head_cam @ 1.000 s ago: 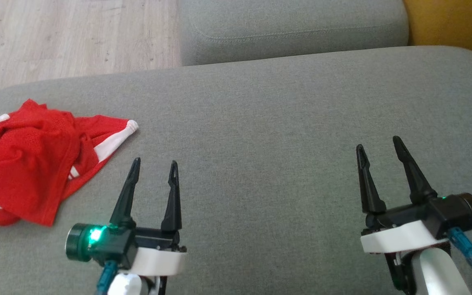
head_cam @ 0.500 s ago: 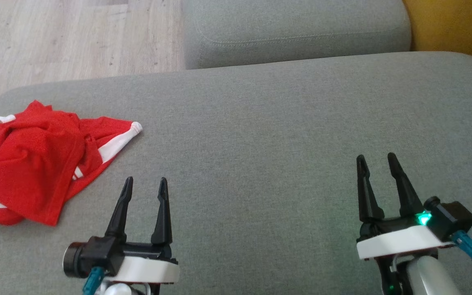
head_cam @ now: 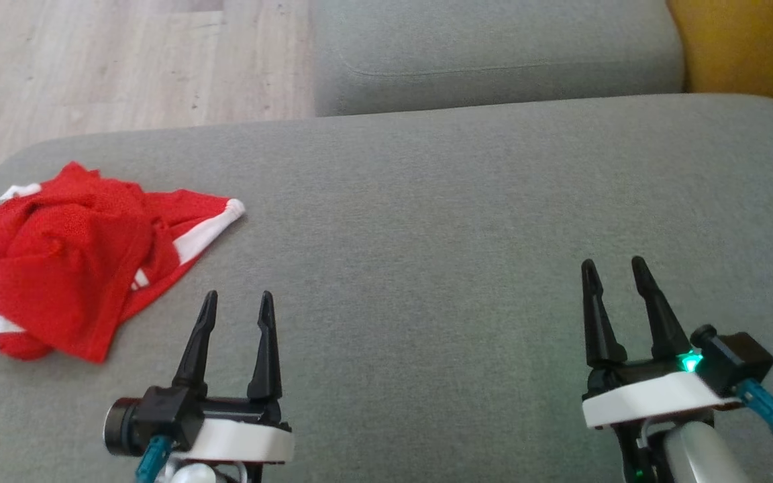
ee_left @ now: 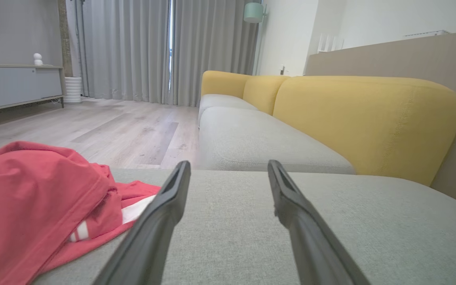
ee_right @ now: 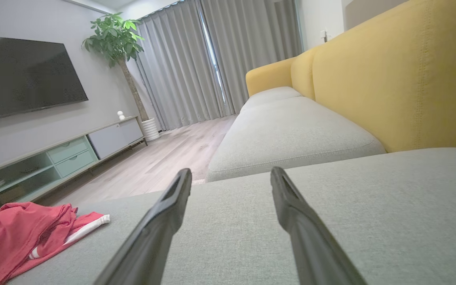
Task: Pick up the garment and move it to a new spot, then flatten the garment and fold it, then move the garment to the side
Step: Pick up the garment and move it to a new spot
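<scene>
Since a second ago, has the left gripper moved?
Yes. The left gripper has drawn back toward the robot and a little to the left, farther from the far cushion.

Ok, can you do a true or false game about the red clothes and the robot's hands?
1. The garment lies crumpled on the sofa. True.
2. The left hand and the right hand are both open. True.
3. The left hand holds the garment. False: it is empty, and the garment lies apart from it.
4. The garment is blue. False: it is red with white trim.
5. The garment is nearer the right hand. False: it is nearer the left hand.
</scene>
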